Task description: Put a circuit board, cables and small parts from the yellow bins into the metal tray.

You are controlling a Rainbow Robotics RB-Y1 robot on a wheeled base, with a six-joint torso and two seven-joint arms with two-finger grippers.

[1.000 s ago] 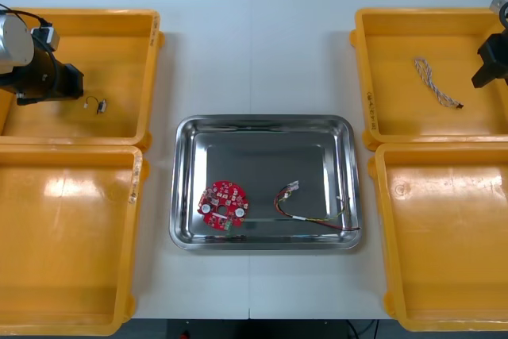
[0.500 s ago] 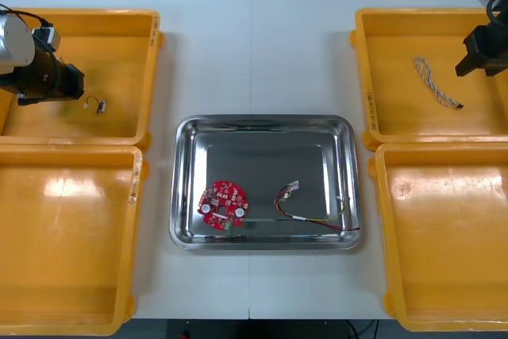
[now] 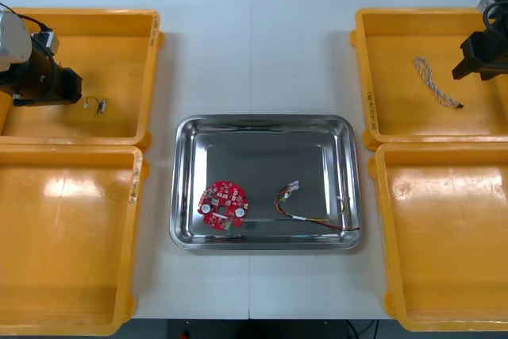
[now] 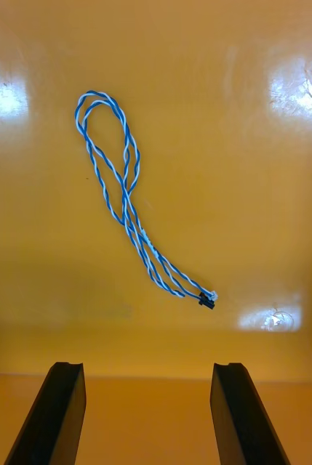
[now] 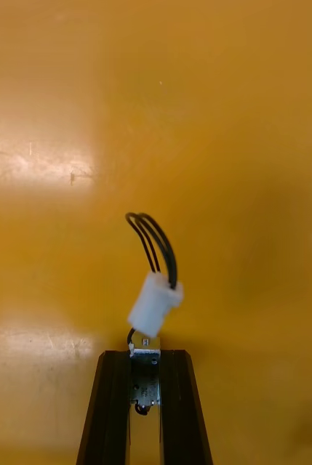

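My left gripper (image 5: 145,360) is clamped on the black cable (image 5: 154,309), pinching its small metal end while the white plug and looped wires stick out past the fingertips. It sits in the upper-left yellow bin (image 3: 151,77), at the upper left of the front frame, and I can't tell whether the cable is off the bin floor. The metal tray (image 3: 184,140), mid-counter (image 3: 254,53), lies to the lower right of it and already holds the circuit board (image 3: 224,205) and the red and yellow cable (image 3: 313,218).

My right gripper (image 4: 147,370) hangs empty, fingers apart, over the upper-right yellow bin (image 3: 361,77). The blue and white cable (image 4: 140,236) lies flat on that bin's floor, just left of the gripper in the front frame, its long axis running from upper left to lower right. Seen from the wrist, its plug end is nearest the fingers, roughly in line with the gap, and the loop is farther off. I judge this the right arm's pick: advance and drop onto the doubled middle, with the opening crossing the strands, not along them
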